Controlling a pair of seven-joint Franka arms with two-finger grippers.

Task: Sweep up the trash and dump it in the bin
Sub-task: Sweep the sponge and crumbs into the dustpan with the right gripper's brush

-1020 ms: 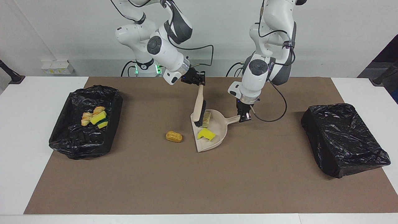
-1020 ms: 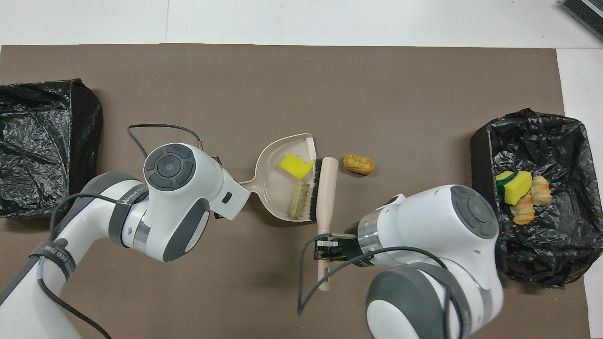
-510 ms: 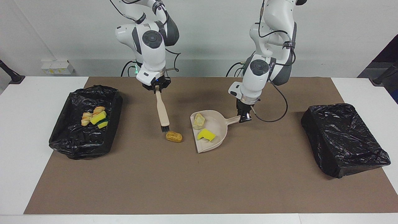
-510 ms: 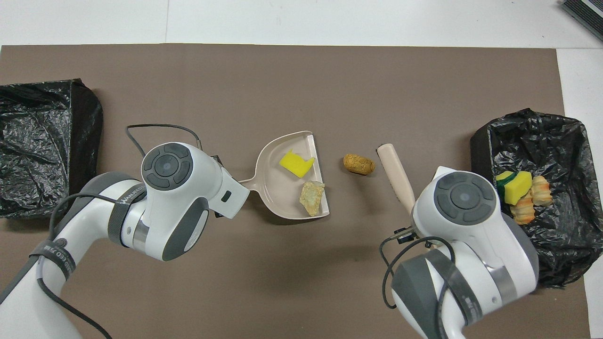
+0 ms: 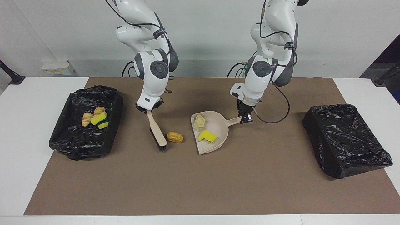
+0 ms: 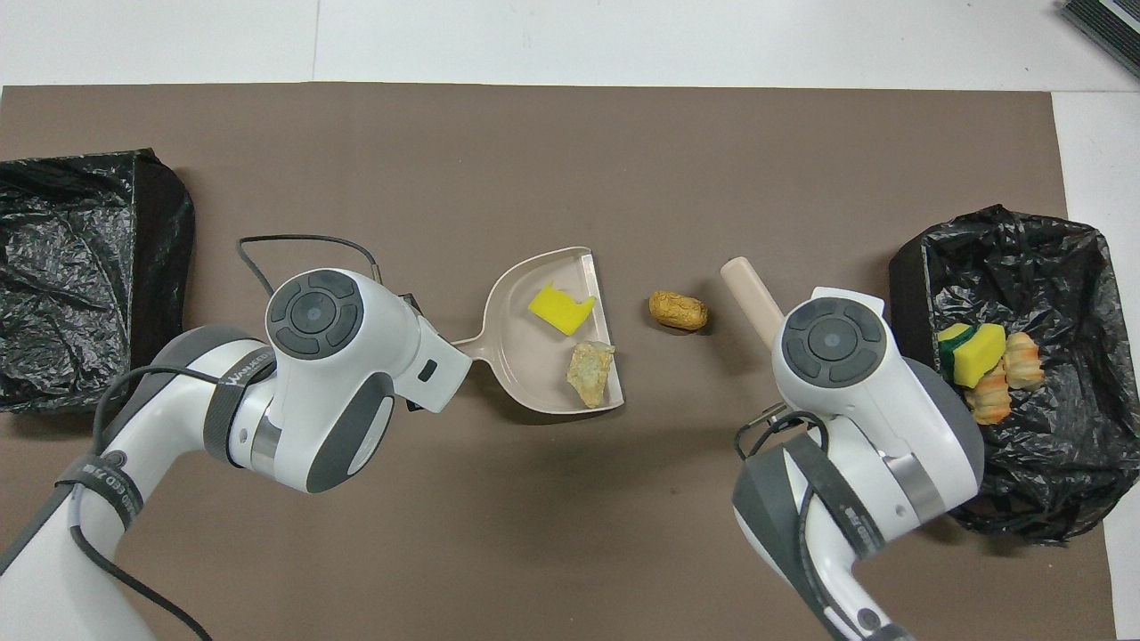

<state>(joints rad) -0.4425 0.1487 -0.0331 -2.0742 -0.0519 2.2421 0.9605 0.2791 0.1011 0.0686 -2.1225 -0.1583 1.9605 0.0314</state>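
Observation:
A tan bread roll lies on the brown mat between the brush and the dustpan's mouth. My right gripper is shut on the beige brush. The brush slants down to the mat beside the roll, toward the right arm's end. My left gripper is shut on the handle of the beige dustpan. In the pan lie a yellow sponge chunk and a pale crumbly lump. In the overhead view both grippers are hidden under their arms.
A black-bagged bin at the right arm's end holds a sponge and bread pieces. A second black-bagged bin stands at the left arm's end. White table borders the mat.
My right arm lifted the brush out of the dustpan, swung it past the roll toward the right arm's end and lowered it to the mat. The lump stayed in the pan. The dustpan barely shifted.

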